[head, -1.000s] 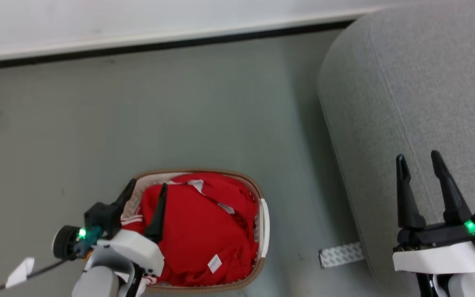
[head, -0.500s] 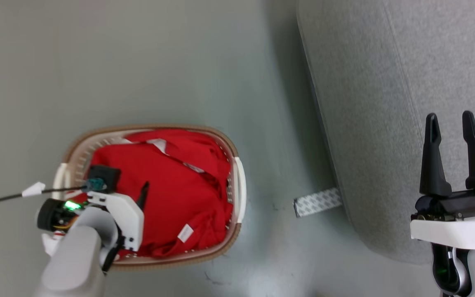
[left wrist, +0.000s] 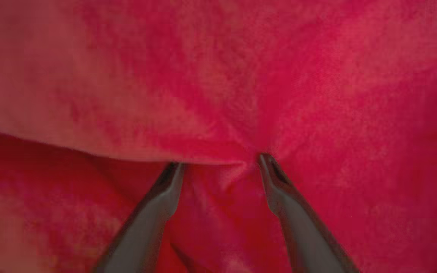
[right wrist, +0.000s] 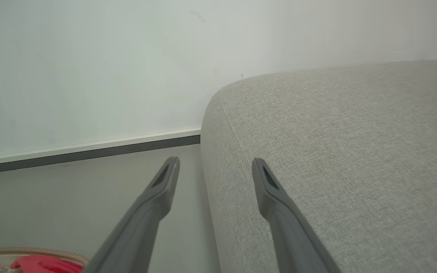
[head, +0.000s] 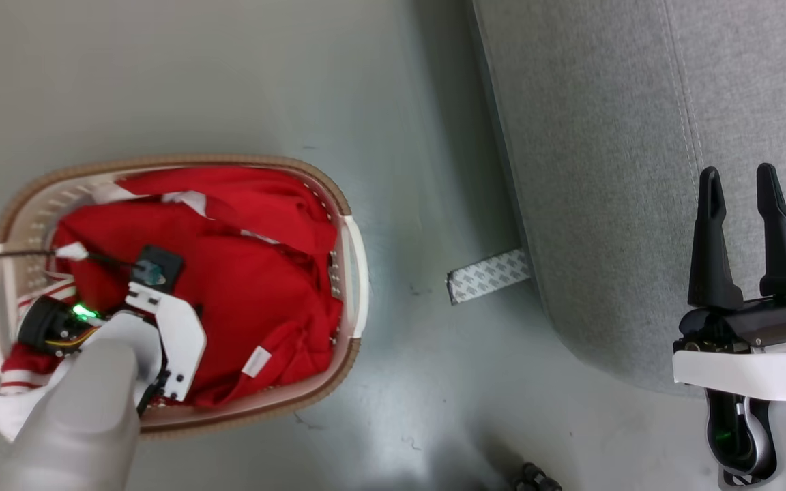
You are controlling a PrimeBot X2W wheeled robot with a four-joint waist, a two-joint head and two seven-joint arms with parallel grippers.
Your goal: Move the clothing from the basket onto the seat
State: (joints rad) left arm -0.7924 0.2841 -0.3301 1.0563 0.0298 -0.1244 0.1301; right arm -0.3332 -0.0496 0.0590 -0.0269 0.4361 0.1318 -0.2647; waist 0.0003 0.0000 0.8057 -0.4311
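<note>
The clothing (head: 256,286) lies heaped in the basket (head: 354,266), which stands on the floor (head: 229,82) at 8 o'clock in the head view. The left gripper (left wrist: 220,163) points down into the heap. Its jaws are spread, tips pressed into the red fabric with a ridge bunched between them. The seat (head: 604,170) lies at 2 o'clock, apart from the basket. The right gripper (head: 737,170) hovers over the seat's edge, jaws spread, holding nothing. A patterned strip (head: 488,276) lies at the basket's 3 o'clock.
</note>
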